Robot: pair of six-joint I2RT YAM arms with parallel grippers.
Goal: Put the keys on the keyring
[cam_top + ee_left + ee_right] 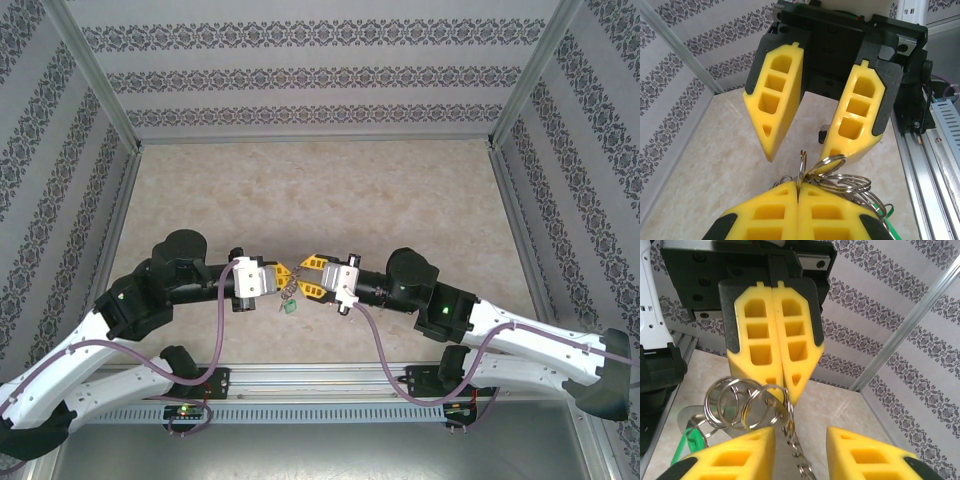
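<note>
Your left hand [781,389] is pressed together, pinching one ring of the keyring [746,410], held aloft above the near desk [320,190]; your right hand [801,152] stands spread facing it. Approach squarely, close gently.

Beige table [300,190], patterned walls [300,80], metal rail [320,376]

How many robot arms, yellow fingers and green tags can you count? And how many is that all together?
Robot arms: 2
Yellow fingers: 4
Green tag: 1
Total: 7
</note>
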